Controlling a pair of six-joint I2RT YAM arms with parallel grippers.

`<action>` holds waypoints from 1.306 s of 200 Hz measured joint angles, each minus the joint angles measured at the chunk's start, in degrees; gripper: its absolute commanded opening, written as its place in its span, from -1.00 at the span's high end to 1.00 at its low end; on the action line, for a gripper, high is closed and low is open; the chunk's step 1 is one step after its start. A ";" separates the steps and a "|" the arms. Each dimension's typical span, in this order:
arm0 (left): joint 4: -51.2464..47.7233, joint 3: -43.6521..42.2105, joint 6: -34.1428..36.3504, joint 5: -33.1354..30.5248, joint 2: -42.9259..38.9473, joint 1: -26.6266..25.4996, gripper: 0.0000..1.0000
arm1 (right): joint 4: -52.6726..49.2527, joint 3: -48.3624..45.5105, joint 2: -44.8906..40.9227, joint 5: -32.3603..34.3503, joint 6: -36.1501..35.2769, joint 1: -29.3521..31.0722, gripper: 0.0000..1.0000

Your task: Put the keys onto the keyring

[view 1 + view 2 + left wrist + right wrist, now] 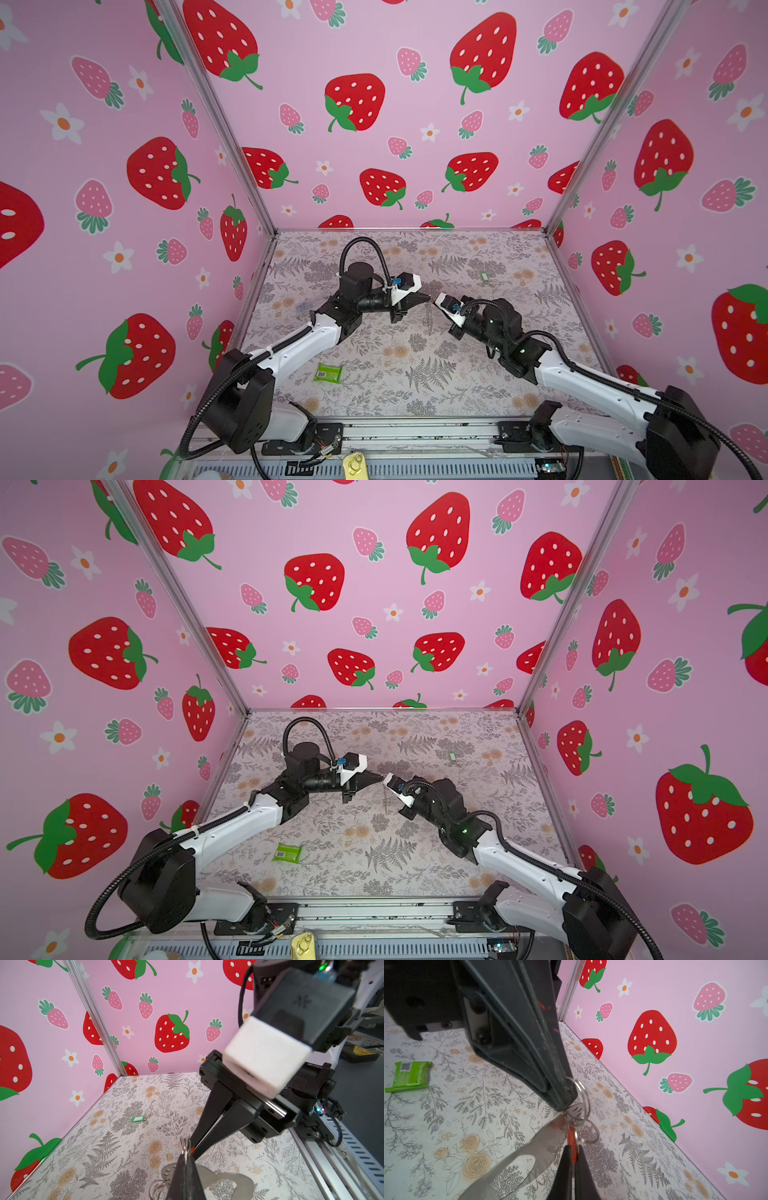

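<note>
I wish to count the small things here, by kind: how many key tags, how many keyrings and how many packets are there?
Key tags: 2, the green key tag on the table and the red-orange key tag in the right gripper.
Keyrings: 1, the keyring, held by the left gripper.
Packets: 1, the green packet.
Total: 4.

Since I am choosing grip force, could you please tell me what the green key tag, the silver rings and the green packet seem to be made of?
Green key tag: likely hard plastic, smooth rim around a white insert.
Silver rings: metal, bright reflective wire.
Green packet: probably glossy plastic film, creased, with a printed barcode.
</note>
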 measured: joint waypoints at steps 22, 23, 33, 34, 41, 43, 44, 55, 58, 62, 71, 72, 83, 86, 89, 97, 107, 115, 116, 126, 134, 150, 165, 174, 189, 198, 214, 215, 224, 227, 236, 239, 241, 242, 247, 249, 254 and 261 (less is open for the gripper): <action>0.22 -0.02 0.11 -0.02 0.07 0.07 1.00 | 1.29 -1.49 -0.68 1.40 -0.96 0.37 0.52; 0.24 -0.02 0.13 -0.02 0.07 0.07 1.00 | 1.27 -1.60 -0.76 1.40 -1.18 0.39 0.51; -0.24 0.00 0.63 0.02 0.07 0.07 1.00 | 1.07 -2.29 -1.86 1.42 -2.32 0.50 0.48; -0.31 0.00 0.70 0.02 0.07 0.07 1.00 | 1.03 -2.34 -1.99 1.42 -2.29 0.50 0.48; -0.81 0.00 1.18 0.15 0.07 0.11 1.00 | 0.68 -2.97 -3.39 1.18 -2.86 0.48 0.46; -0.98 0.00 1.38 0.20 0.07 0.11 1.00 | 0.61 -3.08 -3.72 1.07 -2.95 0.42 0.45; -0.98 0.00 1.38 0.20 0.07 0.11 1.00 | 0.55 -3.21 -3.98 1.01 -3.10 0.37 0.45; -1.88 0.04 2.10 0.52 0.07 0.11 1.00 | -0.07 -3.65 -6.25 0.31 -3.85 -0.02 0.45; -2.25 0.09 2.51 0.70 0.07 0.11 1.00 | -0.22 -3.67 -7.04 -0.09 -4.02 -0.28 0.46; -2.51 0.09 2.71 0.85 0.07 0.11 1.00 | -0.26 -3.69 -7.65 -0.42 -4.22 -0.48 0.45; -4.04 0.33 3.74 1.62 0.07 0.11 1.00 | -0.63 -3.67 -9.44 -1.49 -4.66 -1.27 0.45; -4.17 0.35 3.82 1.68 0.07 0.11 1.00 | -0.70 -3.67 -9.73 -1.77 -4.72 -1.42 0.45; -5.57 0.61 4.85 2.54 0.07 0.13 1.00 | -1.05 -3.67 -11.78 -2.97 -5.20 -2.51 0.45; -5.95 0.74 5.14 2.75 0.07 0.13 1.00 | -1.16 -3.65 -12.07 -3.26 -5.31 -2.75 0.45; -6.71 0.96 5.66 3.23 0.07 0.13 1.00 | -1.31 -3.61 -12.52 -3.65 -5.49 -3.15 0.45; -7.91 1.33 6.67 4.22 0.07 0.17 1.00 | -2.03 -3.28 -12.94 -4.33 -5.95 -3.74 0.44; -9.66 1.97 8.04 5.75 0.07 0.17 1.00 | -3.67 -2.29 -12.61 -5.29 -6.93 -4.28 0.42; -11.26 2.56 9.22 6.91 0.07 0.17 1.00 | -5.05 -1.31 -11.91 -6.16 -7.74 -4.46 0.39; -11.56 2.69 9.49 7.19 0.07 0.17 1.00 | -5.22 -1.18 -11.80 -6.27 -7.85 -4.48 0.39; -13.81 3.54 11.04 8.74 0.07 0.17 1.00 | -7.10 0.20 -10.56 -7.72 -8.87 -4.61 0.36; -15.10 4.04 12.04 9.73 0.07 0.17 1.00 | -8.57 1.68 -9.07 -9.18 -10.08 -4.61 0.34; -18.29 5.07 14.40 11.85 0.07 0.17 1.00 | -10.45 3.32 -6.71 -11.69 -11.80 -4.61 0.31; -20.70 5.55 16.02 12.92 0.07 0.17 1.00 | -11.85 3.48 -6.03 -14.23 -13.60 -4.61 0.31; -21.99 5.62 16.83 13.44 0.07 0.17 1.00 | -12.48 3.48 -6.08 -15.61 -14.58 -4.61 0.29; -23.91 5.64 18.01 13.88 0.07 0.17 1.00 | -12.81 3.48 -6.36 -17.33 -16.00 -4.61 0.29; -24.87 5.64 18.56 14.19 0.07 0.17 1.00 | -13.16 3.48 -6.58 -18.32 -17.07 -4.61 0.30; -26.36 5.81 19.56 14.58 0.07 0.17 1.00 | -13.51 3.48 -6.80 -19.61 -18.29 -4.61 0.32; -26.36 5.81 19.56 14.58 0.07 0.17 1.00 | -13.51 3.48 -6.82 -19.71 -18.40 -4.61 0.33; -27.17 6.03 19.89 14.73 0.07 0.17 1.00 | -13.68 3.48 -6.86 -20.52 -19.28 -4.61 0.35; -27.32 6.08 20.00 14.80 0.07 0.17 1.00 | -13.70 3.48 -6.86 -20.72 -19.39 -4.61 0.36; -27.74 6.32 20.39 15.04 0.07 0.17 1.00 | -13.94 3.48 -6.86 -21.40 -20.26 -4.59 0.39; -27.78 6.38 20.50 15.06 0.07 0.17 1.00 | -13.99 3.48 -6.86 -21.62 -20.50 -4.59 0.40; -27.82 6.43 20.59 15.08 0.07 0.17 1.00 | -14.05 3.48 -6.86 -21.70 -20.55 -4.59 0.40; -27.85 6.47 20.61 15.08 0.07 0.17 1.00 | -14.12 3.48 -6.86 -21.79 -20.68 -4.59 0.40; -28.04 6.64 20.79 15.17 0.07 0.17 1.00 | -14.27 3.48 -6.86 -22.01 -21.07 -4.55 0.41; -28.09 6.71 20.83 15.19 0.07 0.17 1.00 | -14.34 3.48 -6.86 -22.10 -21.22 -4.52 0.41; -28.26 6.84 20.96 15.21 0.07 0.17 1.00 | -14.49 3.48 -6.86 -22.29 -21.68 -4.46 0.42; -28.61 7.06 21.11 15.23 0.07 0.17 1.00 | -14.75 3.48 -6.86 -22.56 -22.18 -4.24 0.44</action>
